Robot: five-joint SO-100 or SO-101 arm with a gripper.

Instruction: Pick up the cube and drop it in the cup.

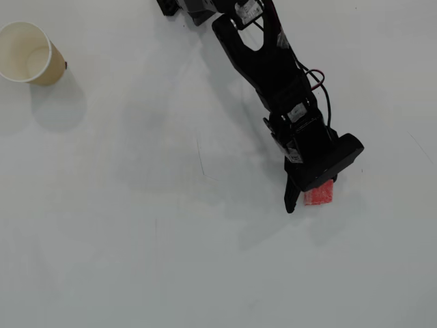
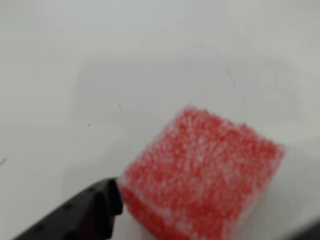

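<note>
The red speckled cube (image 1: 319, 195) lies on the white table at the right, half under the black gripper (image 1: 311, 198). In the wrist view the cube (image 2: 200, 170) fills the lower middle. One black finger (image 2: 87, 212) stands just off its left lower edge. The other finger shows only as a dark sliver at the bottom right corner, apart from the cube. The jaws stand open around the cube, which rests on the table. The beige paper cup (image 1: 31, 53) stands upright at the far top left of the overhead view, a long way from the gripper.
The black arm (image 1: 263, 58) reaches in from the top middle toward the lower right, with a red and black cable (image 1: 318, 80) looping off its side. The white table (image 1: 150, 239) shows faint scratch marks.
</note>
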